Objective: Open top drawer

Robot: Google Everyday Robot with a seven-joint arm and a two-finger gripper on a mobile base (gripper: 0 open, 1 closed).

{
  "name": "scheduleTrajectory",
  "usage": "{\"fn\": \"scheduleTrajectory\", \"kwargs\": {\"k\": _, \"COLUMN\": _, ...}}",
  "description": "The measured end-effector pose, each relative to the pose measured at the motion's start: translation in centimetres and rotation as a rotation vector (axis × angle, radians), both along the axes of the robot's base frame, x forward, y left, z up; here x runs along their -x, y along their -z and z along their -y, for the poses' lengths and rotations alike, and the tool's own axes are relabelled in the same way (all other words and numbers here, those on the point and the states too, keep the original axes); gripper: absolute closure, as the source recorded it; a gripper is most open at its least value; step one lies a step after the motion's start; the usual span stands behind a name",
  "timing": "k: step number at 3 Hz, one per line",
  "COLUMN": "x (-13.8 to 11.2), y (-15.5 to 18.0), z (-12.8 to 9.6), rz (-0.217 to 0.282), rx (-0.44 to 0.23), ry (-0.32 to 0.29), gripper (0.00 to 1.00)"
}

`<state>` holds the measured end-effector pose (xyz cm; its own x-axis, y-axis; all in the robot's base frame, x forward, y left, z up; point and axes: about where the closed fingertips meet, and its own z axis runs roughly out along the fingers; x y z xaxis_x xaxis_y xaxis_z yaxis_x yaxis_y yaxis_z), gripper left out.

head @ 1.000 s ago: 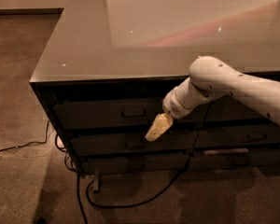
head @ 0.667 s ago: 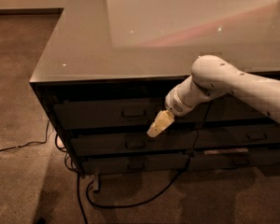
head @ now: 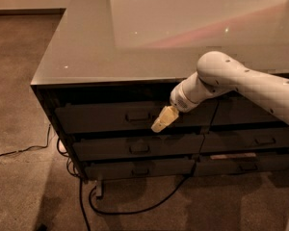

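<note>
The top drawer (head: 101, 118) is a wide dark grey front under the left of the glossy tabletop, with a small rectangular loop handle (head: 137, 116) at its centre. Its front stands level with the drawers below. My gripper (head: 157, 126), with pale yellowish fingers, hangs in front of this drawer, just right of and slightly below the handle. It comes off my white arm (head: 231, 78), which reaches in from the right.
Two shallower drawers (head: 138, 147) sit below the top one, and more drawers (head: 253, 138) fill the right column. The tabletop (head: 149, 37) overhangs the drawers. Black cables (head: 130, 207) trail across the floor below and to the left.
The gripper has shifted very slightly; otherwise nothing visibly changed. The drawer front has not moved.
</note>
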<state>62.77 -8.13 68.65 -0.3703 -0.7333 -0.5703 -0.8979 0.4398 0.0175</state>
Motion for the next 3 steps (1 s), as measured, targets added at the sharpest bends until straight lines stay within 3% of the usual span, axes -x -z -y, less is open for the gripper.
{"fn": "scheduleTrajectory", "kwargs": {"k": 3, "x": -1.4, "y": 1.7, "z": -1.8, "rz": 0.003, "rx": 0.039, "ry": -0.025, "gripper": 0.00}}
